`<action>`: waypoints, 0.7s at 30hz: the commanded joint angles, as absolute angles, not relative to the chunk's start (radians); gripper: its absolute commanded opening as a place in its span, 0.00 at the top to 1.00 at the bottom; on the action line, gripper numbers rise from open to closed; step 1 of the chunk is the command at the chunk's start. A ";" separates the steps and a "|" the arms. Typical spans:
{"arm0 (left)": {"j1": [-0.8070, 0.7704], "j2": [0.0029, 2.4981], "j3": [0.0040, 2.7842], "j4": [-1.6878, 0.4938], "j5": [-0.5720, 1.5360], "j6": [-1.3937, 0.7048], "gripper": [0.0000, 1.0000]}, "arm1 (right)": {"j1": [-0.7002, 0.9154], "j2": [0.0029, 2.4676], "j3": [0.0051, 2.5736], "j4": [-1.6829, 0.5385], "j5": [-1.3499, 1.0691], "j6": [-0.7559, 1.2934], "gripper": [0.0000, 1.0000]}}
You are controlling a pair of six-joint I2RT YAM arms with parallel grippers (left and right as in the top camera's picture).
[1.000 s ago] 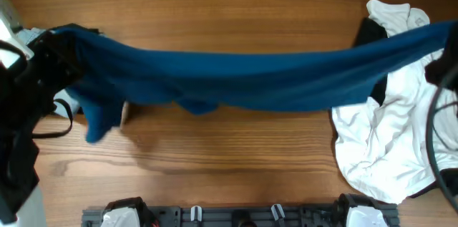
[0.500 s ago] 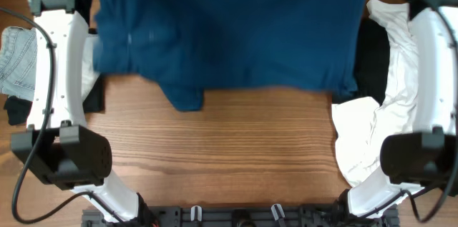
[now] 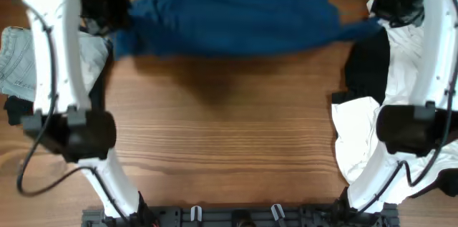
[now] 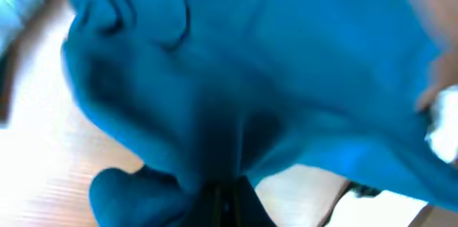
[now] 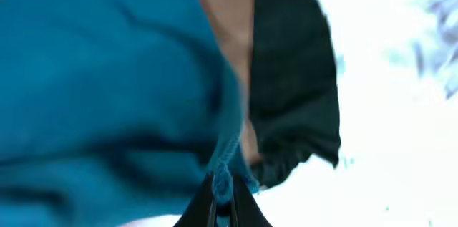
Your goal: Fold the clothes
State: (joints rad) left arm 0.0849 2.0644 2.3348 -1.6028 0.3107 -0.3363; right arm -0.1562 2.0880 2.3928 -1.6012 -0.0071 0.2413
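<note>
Shifted since earlier: T-shirt (image 3: pixel 229 16) now stretched in the air over the tabletop's (image 3: pixel 229 134) far part. Limp, light fabric; I judge both jaws pinch its ends.

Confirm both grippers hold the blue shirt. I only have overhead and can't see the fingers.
Observer: The left wrist view shows the left gripper shut on a thick bunch of the shirt.
Operator: Right side?
Observer: Right gripper is shut too, but on only a thin twisted edge of it.
Operator: Anything else caught in there?
Observer: Doesn't look like it. The black garment lies beyond the jaws, not between them.
</note>
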 commanded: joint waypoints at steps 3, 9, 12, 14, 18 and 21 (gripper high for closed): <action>0.029 2.105 2.044 -1.685 0.262 -0.239 0.96 | -0.160 2.081 2.178 -1.609 -0.060 0.183 0.96; 0.024 1.970 1.683 -1.639 0.170 -0.244 0.96 | -0.162 1.998 1.821 -1.537 -0.023 0.189 0.96; 0.035 1.834 1.522 -1.568 0.120 -0.316 0.96 | -0.180 1.856 1.617 -1.444 -0.023 0.241 0.96; 0.056 1.691 1.411 -1.529 0.072 -0.387 0.96 | -0.213 1.721 1.460 -1.364 -0.022 0.284 0.96; 0.128 1.457 1.309 -1.534 0.058 -0.425 0.96 | -0.291 1.507 1.239 -1.292 -0.015 0.317 0.96; 0.164 1.359 1.283 -1.574 0.058 -0.427 0.96 | -0.315 1.447 1.202 -1.299 0.014 0.318 0.96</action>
State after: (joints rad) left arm 0.1329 1.4487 1.3121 -1.5452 0.0860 -0.4000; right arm -0.2974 1.5013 1.2304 -1.3014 -0.0395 0.2947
